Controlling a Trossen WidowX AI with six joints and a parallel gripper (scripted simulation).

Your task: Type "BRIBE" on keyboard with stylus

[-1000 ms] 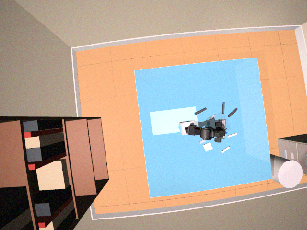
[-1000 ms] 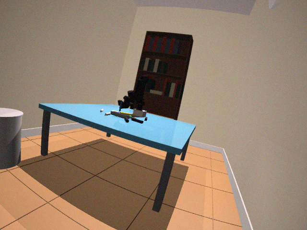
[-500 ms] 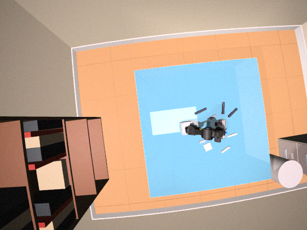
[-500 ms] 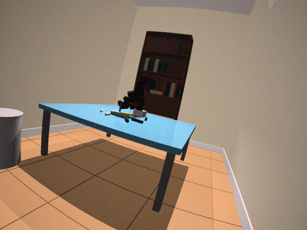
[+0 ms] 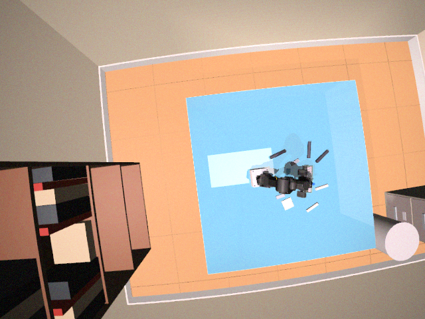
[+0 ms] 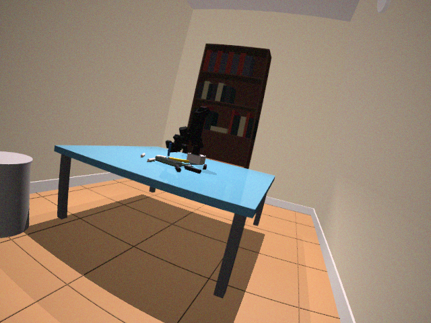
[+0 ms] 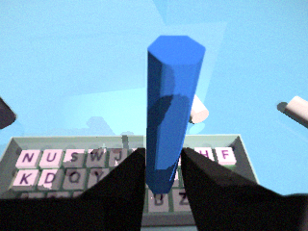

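The blue stylus (image 7: pixel 173 106) (image 6: pixel 169 149) stands nearly upright in my gripper (image 7: pixel 163 156). The gripper is shut on the stylus. The grey keyboard (image 7: pixel 72 141) lies below, with pink-white keys. N, U, S, W, J, H and F show in its back row, and K, D, Q and Y in the row before it. The stylus's lower end overlaps the upper edge of the B key (image 7: pixel 159 204) in the wrist view; the Z key (image 7: pixel 183 200) is right of it. Contact between tip and key cannot be told. The fingers and stylus hide several keys.
Dark cylinders (image 5: pixel 309 149) (image 5: pixel 321 156) (image 5: pixel 277 153) and white sticks (image 5: pixel 321 187) (image 5: pixel 312 207) lie around the keyboard on the blue table (image 5: pixel 240 233). A white block (image 5: pixel 287 203) lies beside the arm. A yellow stick (image 6: pixel 178 159) shows near the arm's base in the exterior view.
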